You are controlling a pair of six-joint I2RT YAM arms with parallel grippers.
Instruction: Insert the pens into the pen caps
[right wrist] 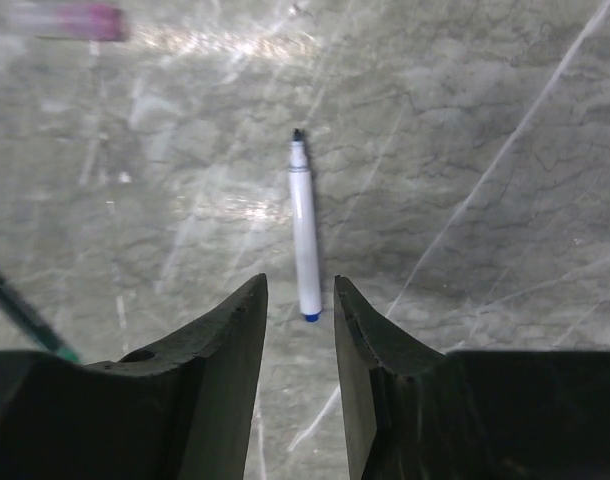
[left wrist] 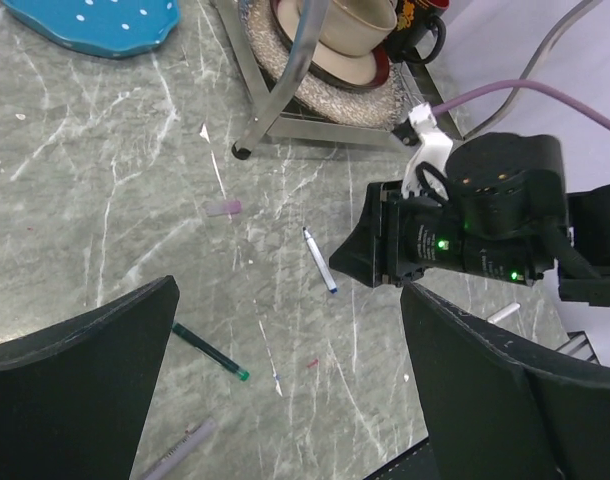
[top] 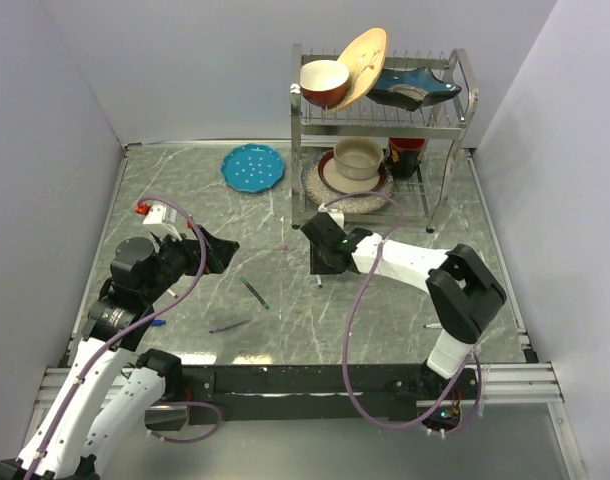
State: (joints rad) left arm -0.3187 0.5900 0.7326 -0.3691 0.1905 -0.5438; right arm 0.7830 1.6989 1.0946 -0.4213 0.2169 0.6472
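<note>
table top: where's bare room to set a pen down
Free: the back-left corner beside the blue plate; the near-centre strip between the green pen and the right arm; the right side beside the dish rack. Crowded: the middle, around the blue-tipped pen, and under the rack.

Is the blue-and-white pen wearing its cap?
No, uncapped. The pen lies flat on the table, and its thin dark tip is bare.
</note>
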